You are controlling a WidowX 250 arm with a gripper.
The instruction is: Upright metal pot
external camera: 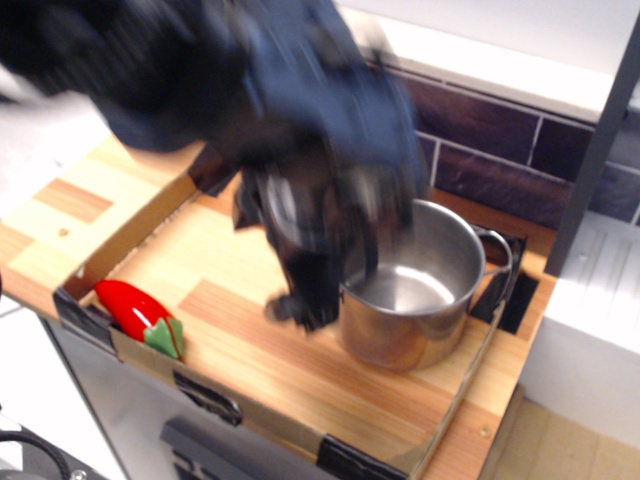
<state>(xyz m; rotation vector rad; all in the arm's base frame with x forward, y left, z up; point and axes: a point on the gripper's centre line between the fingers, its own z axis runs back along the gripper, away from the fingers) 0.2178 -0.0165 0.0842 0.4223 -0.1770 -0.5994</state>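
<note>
The metal pot (425,325) stands upright on the wooden board, mouth up, with a wire loop handle on its right side. Its inside looks empty. My gripper (335,272) is blurred by motion just above and left of the pot's left rim. One dark finger (300,295) hangs outside the pot wall and the other sits over the rim. The jaws look apart and hold nothing.
A red toy pepper with a green stem (138,310) lies at the front left corner. A low cardboard wall with black tape (215,395) borders the wooden board (260,345). A dark tiled wall (500,150) is behind, and a white appliance (590,300) stands at the right.
</note>
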